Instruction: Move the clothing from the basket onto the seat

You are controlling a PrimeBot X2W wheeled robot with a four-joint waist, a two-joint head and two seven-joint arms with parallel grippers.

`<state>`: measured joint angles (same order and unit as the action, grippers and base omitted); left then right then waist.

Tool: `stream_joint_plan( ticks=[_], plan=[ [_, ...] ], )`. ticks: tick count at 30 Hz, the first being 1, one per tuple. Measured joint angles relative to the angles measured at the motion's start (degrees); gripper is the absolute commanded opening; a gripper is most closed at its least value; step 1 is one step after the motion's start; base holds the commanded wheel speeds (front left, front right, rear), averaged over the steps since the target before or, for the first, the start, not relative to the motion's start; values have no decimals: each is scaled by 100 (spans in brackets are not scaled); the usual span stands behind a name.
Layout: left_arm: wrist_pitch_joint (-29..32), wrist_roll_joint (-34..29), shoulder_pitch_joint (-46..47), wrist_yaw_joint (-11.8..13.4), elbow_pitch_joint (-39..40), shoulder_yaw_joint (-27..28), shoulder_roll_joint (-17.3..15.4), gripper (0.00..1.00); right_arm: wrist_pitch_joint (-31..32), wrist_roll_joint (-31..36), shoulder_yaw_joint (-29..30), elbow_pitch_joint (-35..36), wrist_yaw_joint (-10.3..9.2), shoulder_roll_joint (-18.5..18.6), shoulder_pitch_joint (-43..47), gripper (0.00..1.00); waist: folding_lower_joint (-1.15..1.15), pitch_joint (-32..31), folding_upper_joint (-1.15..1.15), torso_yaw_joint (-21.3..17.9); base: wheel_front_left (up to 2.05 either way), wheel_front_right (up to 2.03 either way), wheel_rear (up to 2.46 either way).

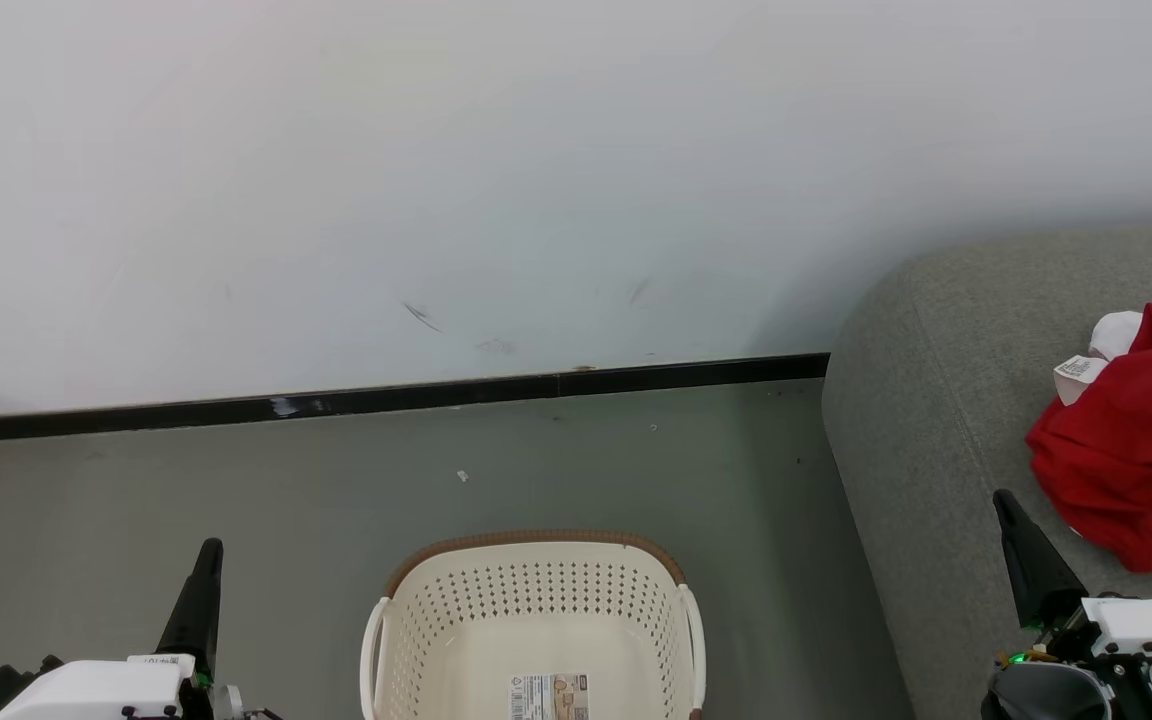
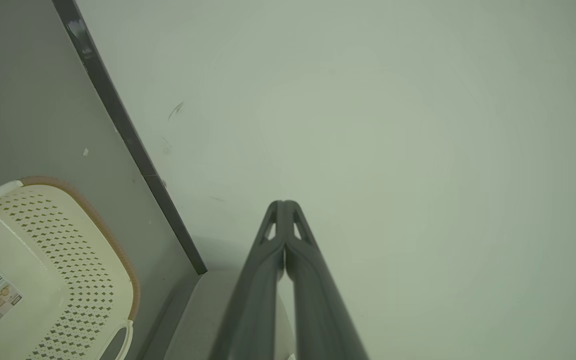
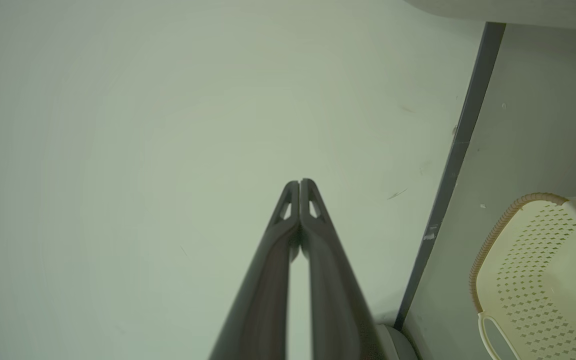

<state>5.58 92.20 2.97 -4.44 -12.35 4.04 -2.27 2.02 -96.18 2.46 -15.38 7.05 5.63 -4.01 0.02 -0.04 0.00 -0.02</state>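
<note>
The clothing (image 1: 1136, 450) lay bunched on the seat (image 1: 936, 430) at 3 o'clock in the head view. The basket (image 1: 536, 600) stood on the floor (image 1: 136, 500) at 6 o'clock with its bottom label exposed. The left end effector (image 1: 208, 550) at 7 o'clock and the right end effector (image 1: 1003, 499) at 4 o'clock, near the clothing, were both closed, fingers pressed together, gripping nothing.

Clothing (image 1: 1136, 450) on seat (image 1: 926, 420), right of basket (image 1: 536, 590)
</note>
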Motion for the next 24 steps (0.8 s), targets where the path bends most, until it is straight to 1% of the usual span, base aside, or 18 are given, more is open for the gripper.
stream_joint_plan(
  ticks=[24],
  plan=[
    [9,0,5,-1,-38,4,0,0,-1,-8,-1,-3,0,2,-1,0,0,-1,0,0,0,0,0]
  ],
)
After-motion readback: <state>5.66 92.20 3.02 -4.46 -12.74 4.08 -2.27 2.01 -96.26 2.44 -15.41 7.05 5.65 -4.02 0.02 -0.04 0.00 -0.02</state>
